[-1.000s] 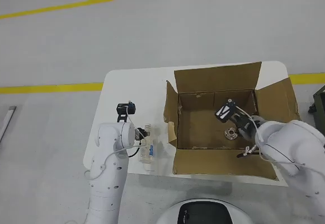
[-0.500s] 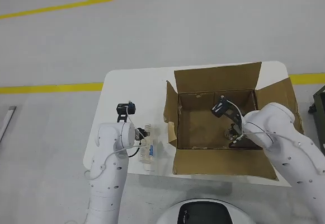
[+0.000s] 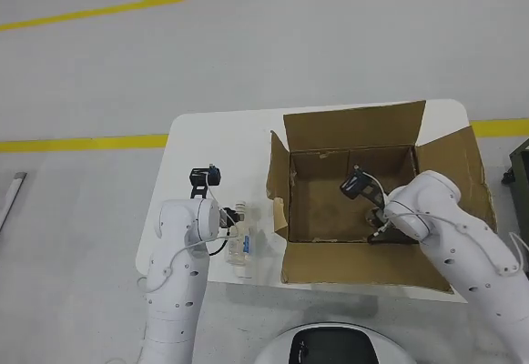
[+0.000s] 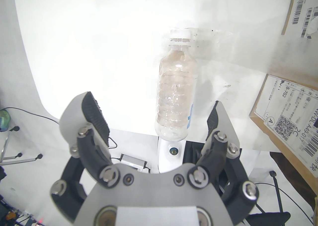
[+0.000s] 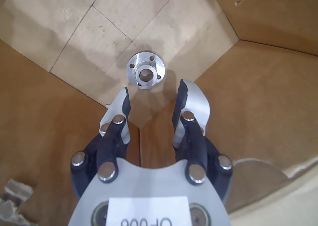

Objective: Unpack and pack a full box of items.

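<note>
Top view: one box (image 3: 355, 126), one flange (image 5: 145, 73), one bottle (image 4: 176, 97); left gripper (image 4: 152, 105), right gripper (image 5: 154, 87) both spread, empty.

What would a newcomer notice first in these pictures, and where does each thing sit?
The open cardboard box on the white table draws the eye first. On its floor lies a round metal flange, the open right gripper close by it. Beside the box, a clear plastic bottle lies before the open left gripper.

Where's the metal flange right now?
Right wrist view: the metal flange lies flat on the cardboard box floor near a corner, just beyond the open right gripper, untouched.
</note>
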Controlling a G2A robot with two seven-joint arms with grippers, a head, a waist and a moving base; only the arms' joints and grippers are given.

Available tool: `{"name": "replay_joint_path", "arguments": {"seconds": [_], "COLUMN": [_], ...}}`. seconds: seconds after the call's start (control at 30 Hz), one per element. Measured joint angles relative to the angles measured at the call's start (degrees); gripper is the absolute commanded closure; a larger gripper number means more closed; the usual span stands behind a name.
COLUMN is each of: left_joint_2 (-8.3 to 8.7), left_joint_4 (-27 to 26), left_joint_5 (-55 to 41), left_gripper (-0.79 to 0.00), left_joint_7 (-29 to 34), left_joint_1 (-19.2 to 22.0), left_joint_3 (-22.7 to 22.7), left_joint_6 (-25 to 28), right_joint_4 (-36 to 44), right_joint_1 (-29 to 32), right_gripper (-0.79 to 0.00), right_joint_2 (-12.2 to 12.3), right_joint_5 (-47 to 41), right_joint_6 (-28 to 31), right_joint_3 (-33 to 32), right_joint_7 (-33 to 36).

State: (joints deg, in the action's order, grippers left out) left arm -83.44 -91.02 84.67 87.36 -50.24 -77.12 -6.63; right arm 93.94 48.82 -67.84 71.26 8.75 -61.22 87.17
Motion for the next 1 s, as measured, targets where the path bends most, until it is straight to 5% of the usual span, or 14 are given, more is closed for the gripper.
{"name": "replay_joint_path", "arguments": {"seconds": [1.0], "left_joint_2": [0.0], "left_joint_4": [0.0], "left_joint_5": [0.0], "left_gripper": [-0.785], "left_joint_7": [0.0], "left_joint_1": [0.0], "left_joint_3": [0.0], "left_joint_6": [0.0], "right_joint_4": [-8.64], "right_joint_1": [-2.53], "right_gripper": [-0.372], "right_joint_2": [-1.76], "right_joint_5": [2.56], "right_joint_6": [-0.31], "right_joint_3": [4.49], "right_joint_7": [-3.3]}}
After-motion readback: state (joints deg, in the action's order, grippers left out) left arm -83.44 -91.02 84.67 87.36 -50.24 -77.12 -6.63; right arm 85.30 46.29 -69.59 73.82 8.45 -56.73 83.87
